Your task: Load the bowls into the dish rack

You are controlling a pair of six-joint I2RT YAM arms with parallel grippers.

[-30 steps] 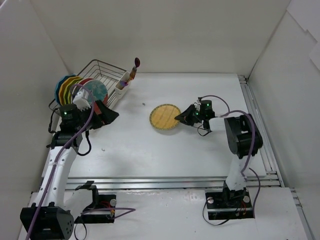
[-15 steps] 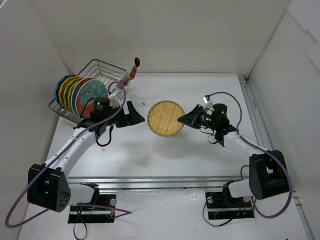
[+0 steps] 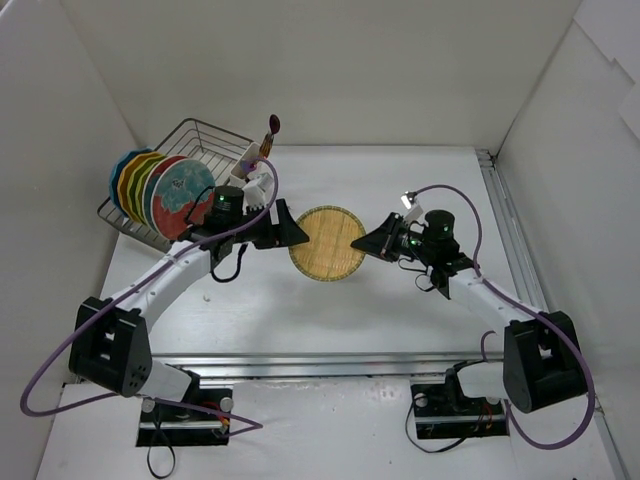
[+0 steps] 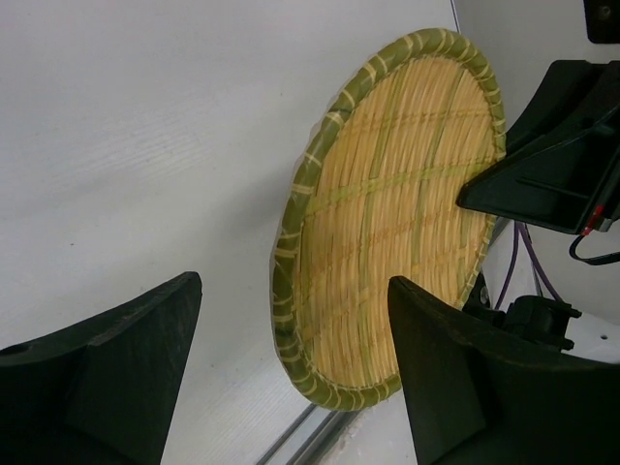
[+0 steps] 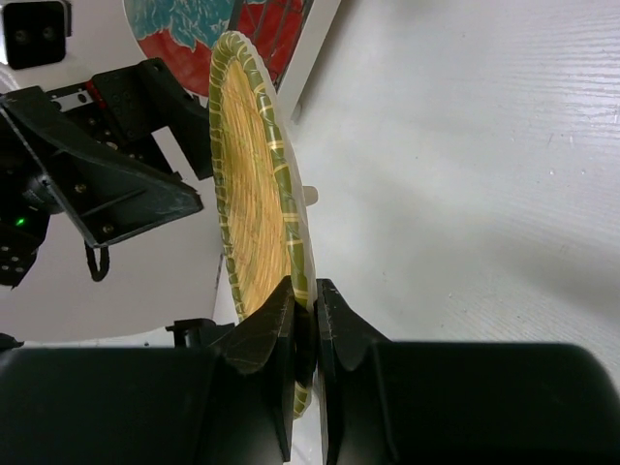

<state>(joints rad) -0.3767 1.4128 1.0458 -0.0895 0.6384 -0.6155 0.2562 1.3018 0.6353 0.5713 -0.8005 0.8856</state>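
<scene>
Swinging away from the rack since a second ago, our left arm now reaches toward the middle of the table [image 3: 420,190], and our right arm has lifted the woven bowl [image 3: 325,245] off the surface.

Nearest us, both arms stretch forward from their bases and converge at the centre. The right gripper [image 3: 365,241] is pinched tight on the right rim of the woven bowl, holding it up on edge, clear of the table. The right wrist view shows the green-banded rim clamped between the two fingers.

Just left of the bowl, the left gripper [image 3: 288,234] has its jaws spread wide, a little narrower than before, and nothing is in them. In the left wrist view the bowl's hollow face fills the gap between the fingers. We cannot tell whether either finger touches the rim.

Farther back at the left stands the dish rack [image 3: 205,135]. The other bowls stand upright in its slots, a red-and-teal bowl [image 3: 182,195] in front and a blue bowl [image 3: 118,176] at the far end of the row. On the rack's right corner sits the white utensil cup [image 3: 243,170], with a utensil [image 3: 272,128] poking out of it.
</scene>
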